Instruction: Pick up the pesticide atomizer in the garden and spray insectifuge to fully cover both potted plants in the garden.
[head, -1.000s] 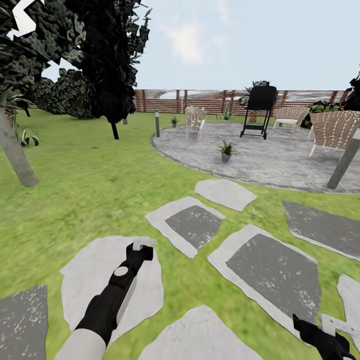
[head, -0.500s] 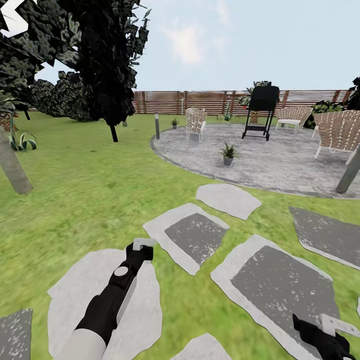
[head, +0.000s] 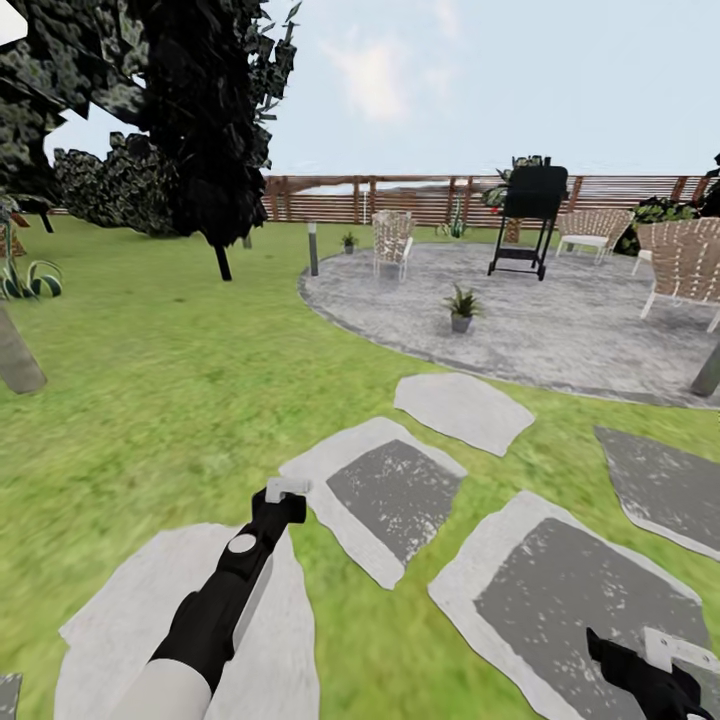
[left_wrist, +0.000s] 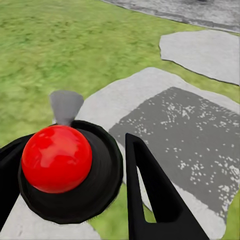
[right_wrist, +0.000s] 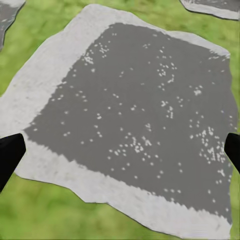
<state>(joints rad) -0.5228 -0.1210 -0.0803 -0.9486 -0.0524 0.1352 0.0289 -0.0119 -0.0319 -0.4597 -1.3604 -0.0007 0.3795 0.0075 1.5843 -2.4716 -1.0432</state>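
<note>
Your left gripper (left_wrist: 100, 185) pinching atomizer (left_wrist: 57, 160); right gripper (right_wrist: 120, 150) jaws spread over stepping stone (right_wrist: 140, 115); potted plant (head: 461, 307) on paving (head: 560, 320) ahead.

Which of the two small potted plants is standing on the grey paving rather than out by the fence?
The nearer potted plant, in the open on the paving; the other potted plant sits far back near the fence.

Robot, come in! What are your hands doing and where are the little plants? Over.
Left gripper shut on atomizer. Right gripper open, empty. One potted plant ahead on paving, second potted plant near fence. Stepping stones between.
</note>
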